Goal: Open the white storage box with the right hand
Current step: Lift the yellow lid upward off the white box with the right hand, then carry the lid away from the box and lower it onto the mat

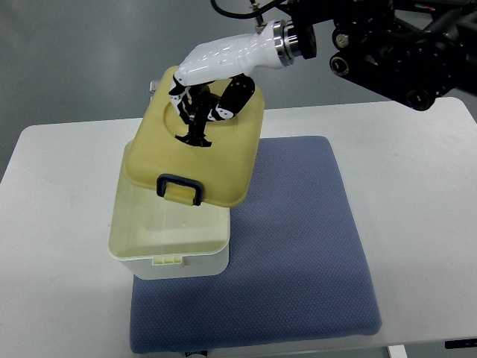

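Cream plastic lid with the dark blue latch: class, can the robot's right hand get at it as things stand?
Probably yes: the right hand already has its fingers on the cream plastic lid, which sits lifted and tilted over the pale storage box.

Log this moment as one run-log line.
right robot hand: gripping lid | lid: lifted, tilted, off box | box: open, on blue mat | left: out of view

A white table [67, 224] fills the view, a blue-grey mat [298, 246] spread over it. Behind it, plain grey floor [74, 52], evenly lit.
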